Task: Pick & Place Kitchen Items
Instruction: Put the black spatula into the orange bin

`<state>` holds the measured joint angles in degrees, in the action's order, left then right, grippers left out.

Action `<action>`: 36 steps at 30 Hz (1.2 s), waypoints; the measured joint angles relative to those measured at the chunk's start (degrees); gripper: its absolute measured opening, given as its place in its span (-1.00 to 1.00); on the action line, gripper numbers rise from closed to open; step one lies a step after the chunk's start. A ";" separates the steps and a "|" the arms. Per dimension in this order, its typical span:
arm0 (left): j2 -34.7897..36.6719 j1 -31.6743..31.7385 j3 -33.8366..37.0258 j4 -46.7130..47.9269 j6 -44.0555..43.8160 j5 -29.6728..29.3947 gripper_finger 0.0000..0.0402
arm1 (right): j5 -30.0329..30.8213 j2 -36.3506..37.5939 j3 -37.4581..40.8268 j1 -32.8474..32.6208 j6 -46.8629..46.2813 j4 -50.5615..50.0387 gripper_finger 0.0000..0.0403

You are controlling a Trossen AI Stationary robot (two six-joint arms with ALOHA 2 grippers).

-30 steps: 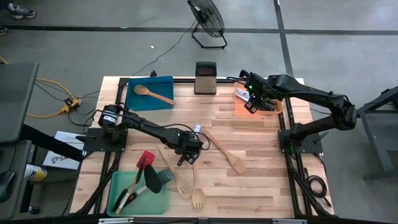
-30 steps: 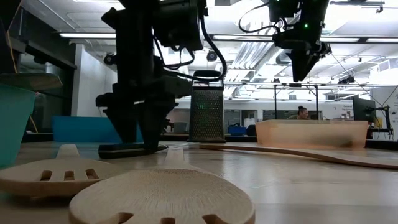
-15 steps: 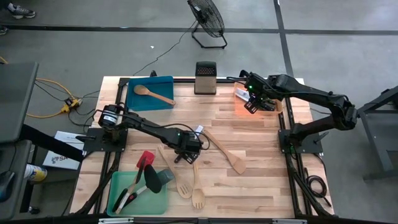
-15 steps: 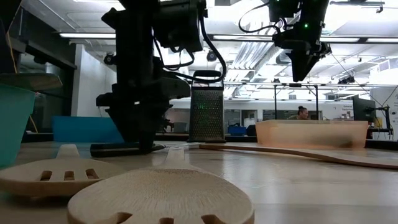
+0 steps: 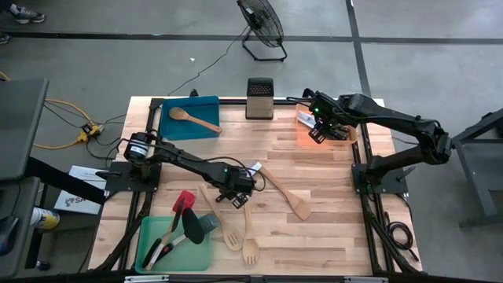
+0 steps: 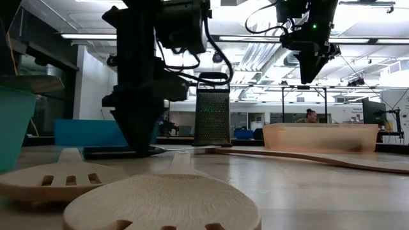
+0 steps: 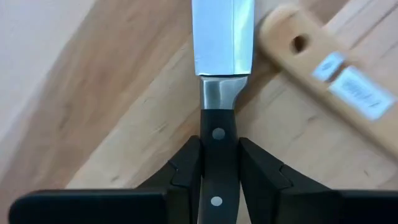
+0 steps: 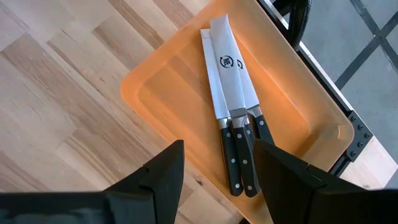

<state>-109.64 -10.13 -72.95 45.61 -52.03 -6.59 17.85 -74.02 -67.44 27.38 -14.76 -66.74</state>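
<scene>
Now the left gripper is low over the middle of the bench, its fingers clamped on the black handle of a knife that lies flat on the wood beside a wooden spatula. That knife looks stiff and fairly heavy at the steel blade, which is smooth and likely slippery, so the riveted handle is the sensible place to hold; gripped so far back, it may tip blade-down when lifted. The left arm reaches out, wrist pointing down. The right gripper hovers with fingers parted, empty, above the orange tray holding three knives.
</scene>
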 joint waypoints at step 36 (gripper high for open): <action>28.20 0.00 9.51 -17.95 33.29 -24.20 -0.61 | -3.21 0.41 17.23 -20.06 -2.66 24.52 -0.09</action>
<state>-81.44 -10.13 -63.43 27.67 -18.74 -30.79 14.64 -73.61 -50.21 7.31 -17.42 -42.22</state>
